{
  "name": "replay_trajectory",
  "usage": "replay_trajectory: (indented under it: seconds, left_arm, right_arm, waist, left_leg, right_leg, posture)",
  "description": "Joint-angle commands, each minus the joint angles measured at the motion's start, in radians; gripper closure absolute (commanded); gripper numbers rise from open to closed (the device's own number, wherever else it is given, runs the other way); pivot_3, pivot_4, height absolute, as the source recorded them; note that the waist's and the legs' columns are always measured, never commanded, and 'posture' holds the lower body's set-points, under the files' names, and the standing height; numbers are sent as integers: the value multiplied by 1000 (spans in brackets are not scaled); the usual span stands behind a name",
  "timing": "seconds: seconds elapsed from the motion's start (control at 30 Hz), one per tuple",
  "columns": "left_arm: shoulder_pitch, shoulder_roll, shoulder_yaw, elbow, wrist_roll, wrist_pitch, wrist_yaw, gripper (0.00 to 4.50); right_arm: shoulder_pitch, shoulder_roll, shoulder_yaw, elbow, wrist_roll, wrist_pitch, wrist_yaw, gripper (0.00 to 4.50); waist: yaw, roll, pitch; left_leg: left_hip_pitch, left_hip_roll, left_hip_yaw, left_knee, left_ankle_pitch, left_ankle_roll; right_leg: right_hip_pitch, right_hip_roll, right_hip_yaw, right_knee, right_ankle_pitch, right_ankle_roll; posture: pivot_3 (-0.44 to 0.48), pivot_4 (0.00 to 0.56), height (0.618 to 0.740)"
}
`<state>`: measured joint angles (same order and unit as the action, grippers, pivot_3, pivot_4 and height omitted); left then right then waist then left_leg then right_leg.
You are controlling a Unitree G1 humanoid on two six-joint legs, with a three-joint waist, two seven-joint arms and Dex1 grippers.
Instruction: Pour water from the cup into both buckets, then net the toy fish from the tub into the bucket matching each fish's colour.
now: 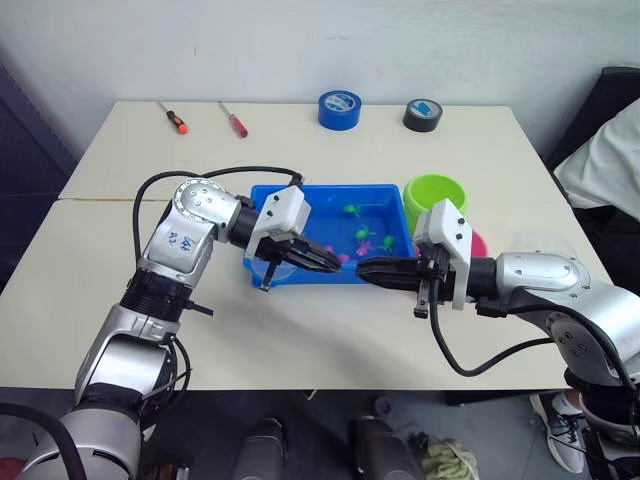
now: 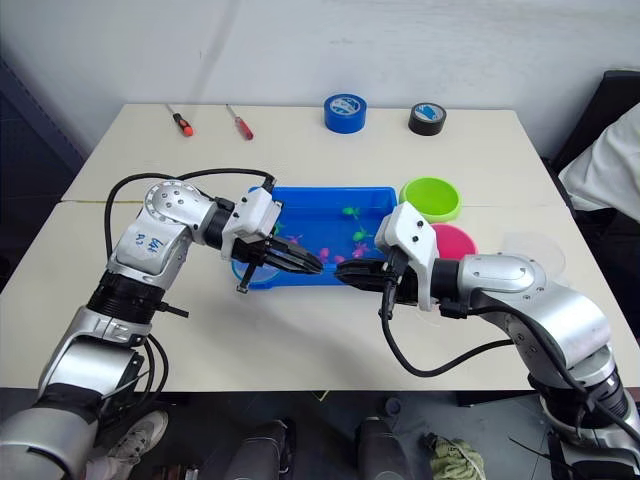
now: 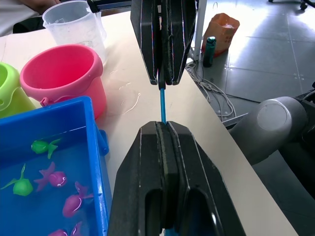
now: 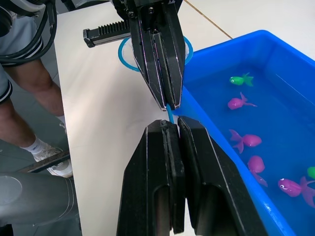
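Both the left tool (image 1: 325, 264) and right tool (image 1: 370, 270) are clamped on the net's handle (image 3: 162, 104) beside the tub (image 1: 330, 195).

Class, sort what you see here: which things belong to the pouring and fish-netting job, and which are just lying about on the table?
Belong to the job:
tub
toy fish
green bucket
pink bucket
cup
net, its handle gripped by the left gripper and the right gripper

Just lying about:
two screwdrivers
blue tape roll
black tape roll
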<state>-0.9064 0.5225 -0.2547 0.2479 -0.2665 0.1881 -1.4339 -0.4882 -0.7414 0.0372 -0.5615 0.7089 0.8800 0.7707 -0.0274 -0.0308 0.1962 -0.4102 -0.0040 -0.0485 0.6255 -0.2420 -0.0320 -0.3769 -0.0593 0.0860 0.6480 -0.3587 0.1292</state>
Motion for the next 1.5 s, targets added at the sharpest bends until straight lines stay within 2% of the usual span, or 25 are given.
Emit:
replay_trajectory:
  seconds: [0.03, 0.23, 0.4, 0.73, 0.83, 0.9, 0.93, 1.23, 1.43, 1.5]
  left_arm:
    - [-32, 3, 25, -13, -1, -8, 5, 4500]
    - [-31, 8, 26, -17, -2, -7, 3, 4500]
    - [-28, 12, 26, -22, -3, -6, -1, 4500]
    - [-33, 13, 25, -22, -5, -3, -5, 4500]
    - [-33, 13, 23, -22, -4, -4, -6, 4500]
    - [-32, 13, 23, -22, -4, -3, -7, 4500]
    - [-32, 14, 23, -22, -3, -3, -8, 4500]
    - [-33, 19, 20, -22, 6, 6, -1, 4500]
    - [-44, 42, -2, -12, 11, 49, -46, 4500]
    - [-50, 40, 1, 11, 49, 18, -2, 3806]
  right_arm:
    - [-5, -5, 2, -34, 12, 1, 9, 4461]
    - [-16, -6, 12, -20, 8, 17, 7, 4461]
    - [-22, 0, 19, -7, -26, -8, 0, 2453]
    - [-20, 13, 14, -5, -30, -15, -3, 2453]
    - [-22, 20, 7, -3, -31, -21, -10, 3286]
    - [-22, 21, 6, -4, -28, -24, -11, 4266]
    - [-22, 22, 6, -4, -27, -24, -11, 4406]
    - [-23, 24, 4, -6, -21, -26, -7, 4406]
    - [-22, 20, 3, -8, -20, -24, -3, 4406]
    - [-22, 13, 6, -8, -19, -21, 3, 4500]
  waist:
    - [0, 0, 0]
    - [0, 0, 0]
    - [0, 0, 0]
    - [0, 0, 0]
    - [0, 0, 0]
    - [0, 0, 0]
    - [0, 0, 0]
    - [0, 0, 0]
    - [0, 0, 0]
    - [0, 0, 0]
  left_leg:
    - [0, 0, 0, 0, 0, 0]
    - [0, 0, 0, 0, 0, 0]
    - [0, 0, 0, 0, 0, 0]
    - [0, 0, 0, 1, 0, 0]
    - [0, 0, 0, 1, 0, 0]
    - [0, 0, 0, 1, 0, 0]
    - [0, 0, 0, 1, 0, 0]
    - [0, 0, 0, 1, 0, 0]
    - [0, 0, 0, 2, 0, 0]
    - [0, 0, 0, 2, 0, 0]
  right_leg:
    - [0, 0, 0, 0, 0, 0]
    - [0, 0, 0, 0, 0, 0]
    - [0, 0, 0, 0, 0, 0]
    - [0, 0, 0, 1, 0, 0]
    - [0, 0, 0, 1, 0, 0]
    - [0, 0, 0, 1, 0, 0]
    - [0, 0, 0, 1, 0, 0]
    - [0, 0, 0, 1, 0, 0]
    - [0, 1, 0, 2, 0, 0]
    - [0, 1, 0, 2, 0, 0]
  posture:
    - [0, 150, 734]
    - [0, 150, 734]
    - [0, 150, 734]
    - [0, 150, 734]
    - [0, 150, 734]
    - [0, 150, 734]
    - [0, 150, 734]
    - [0, 150, 734]
    - [0, 150, 734]
    - [0, 150, 734]
